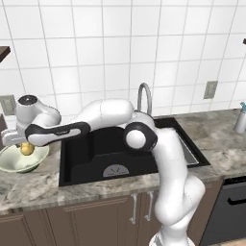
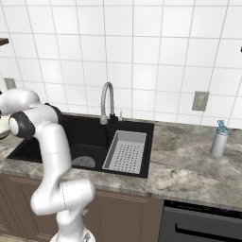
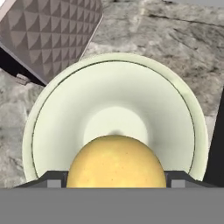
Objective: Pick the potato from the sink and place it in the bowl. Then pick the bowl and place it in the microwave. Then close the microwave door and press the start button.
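1. The gripper (image 1: 24, 144) hangs over the bowl (image 1: 14, 163), its fingers pinched around the potato (image 1: 27, 149), which sits just above the bowl's middle.
2. From the hand view the potato (image 3: 116, 162) fills the space between the fingertips, with the bowl (image 3: 52, 131) open beneath it on the marbled counter (image 3: 166, 39).
3. To the right lies the black sink (image 1: 96, 153), with a grey drain tray (image 2: 126, 151) inside.
4. Behind it stands the faucet (image 2: 107, 101) against the white tiles.
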Tool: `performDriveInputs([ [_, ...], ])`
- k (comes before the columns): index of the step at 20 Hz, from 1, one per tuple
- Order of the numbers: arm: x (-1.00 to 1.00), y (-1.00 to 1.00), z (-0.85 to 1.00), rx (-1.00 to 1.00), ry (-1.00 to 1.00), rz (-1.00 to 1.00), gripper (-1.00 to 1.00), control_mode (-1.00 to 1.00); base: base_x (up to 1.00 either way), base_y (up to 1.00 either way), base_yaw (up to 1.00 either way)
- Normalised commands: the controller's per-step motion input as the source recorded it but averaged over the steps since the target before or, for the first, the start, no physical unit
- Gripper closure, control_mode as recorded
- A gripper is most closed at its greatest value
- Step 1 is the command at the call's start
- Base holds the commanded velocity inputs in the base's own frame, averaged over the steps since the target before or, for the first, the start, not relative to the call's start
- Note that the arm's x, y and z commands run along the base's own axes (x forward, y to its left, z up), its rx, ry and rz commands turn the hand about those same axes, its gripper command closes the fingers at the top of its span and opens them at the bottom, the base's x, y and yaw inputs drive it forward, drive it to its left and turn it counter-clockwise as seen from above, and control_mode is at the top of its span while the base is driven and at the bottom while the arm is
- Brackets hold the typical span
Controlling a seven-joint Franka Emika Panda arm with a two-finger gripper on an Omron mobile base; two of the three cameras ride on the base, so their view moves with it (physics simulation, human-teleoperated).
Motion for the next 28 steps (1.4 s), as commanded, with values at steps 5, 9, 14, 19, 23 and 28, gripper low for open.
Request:
performDriveInputs([
  [5, 0.14, 0.0, -0.47, 0.0, 0.0, 0.0, 1.0, -1.0, 0.0, 0.0, 0.0],
  [9, 0.28, 0.0, -0.44, 0.0, 0.0, 0.0, 1.0, -1.0, 0.0, 0.0, 0.0],
  [14, 0.31, 0.01, -0.3, 0.0, 0.0, 0.0, 1.0, -1.0, 0.0, 0.0, 0.0],
  [19, 0.19, 0.09, 0.0, 0.0, 0.0, 0.0, 1.0, -1.0, 0.0, 0.0, 0.0],
  [23, 0.19, 0.16, -0.04, 0.0, 0.0, 0.0, -1.0, -1.0, 0.0, 0.0, 0.0],
  [28, 0.27, 0.17, -0.05, 0.0, 0.0, 0.0, -1.0, -1.0, 0.0, 0.0, 0.0],
])
